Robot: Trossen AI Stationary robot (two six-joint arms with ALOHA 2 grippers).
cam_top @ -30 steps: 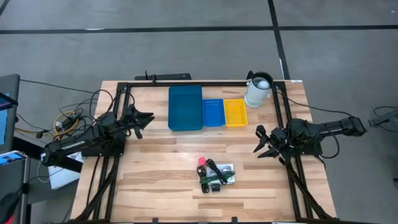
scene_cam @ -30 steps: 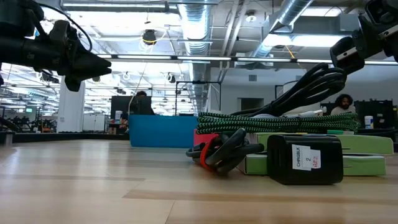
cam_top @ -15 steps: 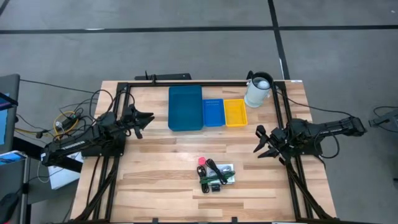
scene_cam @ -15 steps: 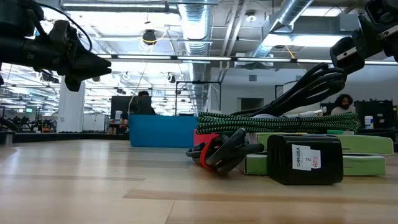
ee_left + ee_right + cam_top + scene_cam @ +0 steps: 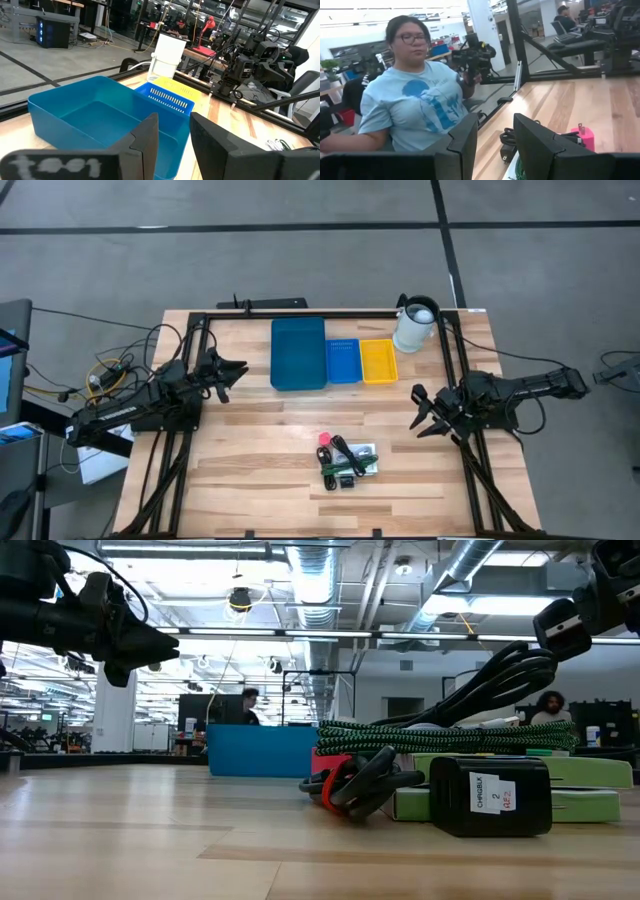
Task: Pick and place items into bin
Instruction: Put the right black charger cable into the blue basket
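The items lie in a small heap [image 5: 346, 460] on the table's near middle: a coiled black cable [image 5: 365, 785], a green-and-black braided cord [image 5: 440, 735], a black block with a white label [image 5: 490, 797], a pink-red piece [image 5: 583, 137] and a pale green flat piece [image 5: 590, 802]. Three bins stand in a row at the far middle: a large blue bin [image 5: 298, 353], a small blue bin [image 5: 343, 360] and a yellow bin [image 5: 378, 360]. My left gripper [image 5: 234, 377] hovers open left of the bins. My right gripper [image 5: 417, 410] hovers open right of the heap. Both hold nothing.
A white jug [image 5: 415, 326] stands at the far right beside the yellow bin. Black frame rails [image 5: 460, 380] run along the table's sides and far edge. Bare wood lies between the heap and the bins. A person in a light blue shirt [image 5: 415, 107] sits at the table's near side.
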